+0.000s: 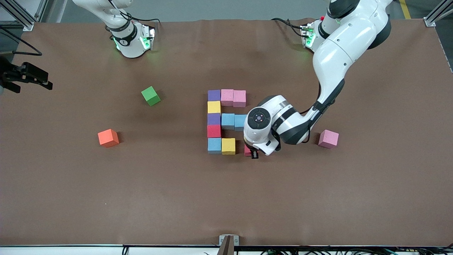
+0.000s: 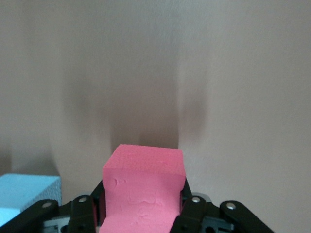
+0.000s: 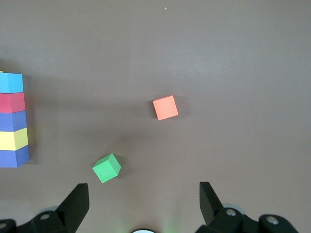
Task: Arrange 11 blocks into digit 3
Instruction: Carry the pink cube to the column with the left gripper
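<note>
Front view: ten blocks (image 1: 222,120) placed mid-bench. Left tool (image 1: 253,153) clenched on red block (image 1: 247,150), low beside yellow block (image 1: 228,146), completing nearest row. Right tool (image 3: 143,199) released, waiting. You've only to let go.

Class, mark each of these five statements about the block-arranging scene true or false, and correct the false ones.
1. The left gripper is shut on a red block. True.
2. The right gripper holds the green cube. False: it is open and holds nothing; the green cube lies on the table.
3. A single pink block lies apart from the figure, toward the left arm's end of the table. True.
4. The orange cube touches the green cube. False: they lie well apart.
5. The yellow block in the row nearest the front camera sits beside a light blue block. True.
</note>
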Tool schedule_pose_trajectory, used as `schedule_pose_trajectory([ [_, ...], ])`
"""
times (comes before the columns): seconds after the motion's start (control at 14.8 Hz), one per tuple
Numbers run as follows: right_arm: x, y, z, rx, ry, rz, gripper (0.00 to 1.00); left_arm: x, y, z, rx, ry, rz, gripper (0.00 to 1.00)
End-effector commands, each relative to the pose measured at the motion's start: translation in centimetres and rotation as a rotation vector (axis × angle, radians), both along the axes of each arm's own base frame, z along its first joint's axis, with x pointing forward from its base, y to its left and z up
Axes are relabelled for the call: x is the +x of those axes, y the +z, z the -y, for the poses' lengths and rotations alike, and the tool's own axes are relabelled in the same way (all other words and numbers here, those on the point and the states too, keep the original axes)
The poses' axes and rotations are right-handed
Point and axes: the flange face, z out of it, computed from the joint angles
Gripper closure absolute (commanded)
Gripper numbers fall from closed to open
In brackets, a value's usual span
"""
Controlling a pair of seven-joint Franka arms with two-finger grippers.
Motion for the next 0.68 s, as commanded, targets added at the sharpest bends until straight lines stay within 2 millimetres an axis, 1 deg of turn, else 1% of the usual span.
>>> schedule_pose_trajectory([
  [0.0,-0.9,0.4,0.0,0.006,-0.008,0.005,0.00,0.3,-0.8,0.8,-0.024,0.018,0.005,0.54],
  [0.27,-0.9,0.4,0.2,0.001,-0.010,0.005,0.00,-0.1,-0.8,1.4,-0.028,0.011,0.007,0.54],
  [0.41,-0.9,0.4,0.1,0.001,-0.008,0.005,0.00,-0.5,-1.2,1.9,-0.029,0.002,0.003,0.54],
  [0.61,-0.9,0.4,0.1,0.001,-0.008,0.005,0.00,-0.2,-1.0,2.2,-0.053,0.003,0.019,0.54],
])
